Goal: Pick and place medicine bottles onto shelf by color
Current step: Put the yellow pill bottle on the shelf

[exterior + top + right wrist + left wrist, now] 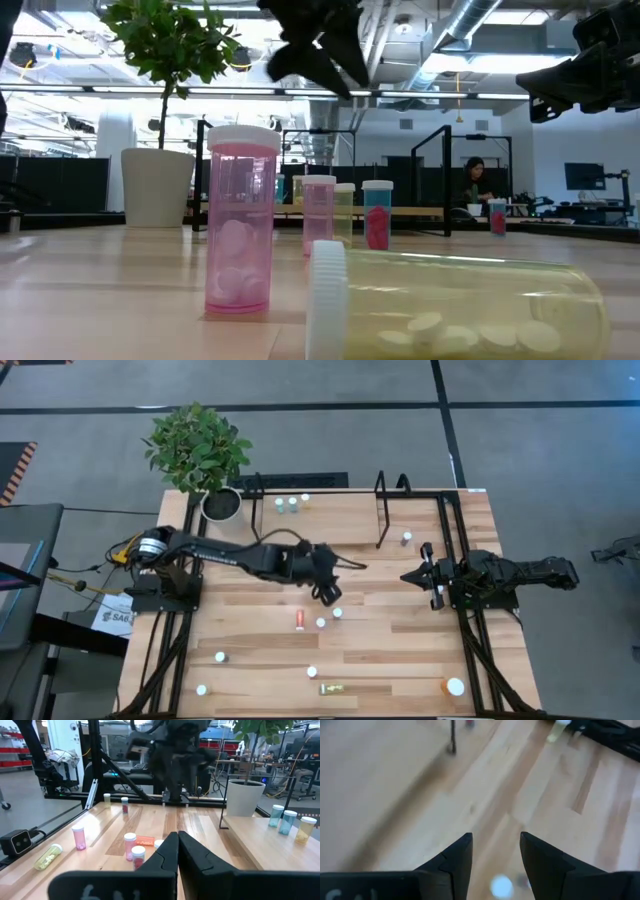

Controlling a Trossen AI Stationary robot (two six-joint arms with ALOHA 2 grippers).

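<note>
The left gripper [330,596] hangs over the middle of the tabletop [400,650], jaws parted and empty, a little to the far side of two upright bottles [337,613]. The right gripper [410,576] waits near the right edge, jaws closed on nothing. Three bottles [291,504] stand on the shelf [340,510] at the far side; others lie scattered across the near half.

Translucent plastic bottles [241,220], wood table [400,610]

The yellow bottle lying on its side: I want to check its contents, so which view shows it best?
The low view: the yellow bottle fills the foreground, white tablets visible through its clear wall. The high view shows it small near the table's front edge; the right wrist view shows it far off; the left wrist view misses it.
</note>
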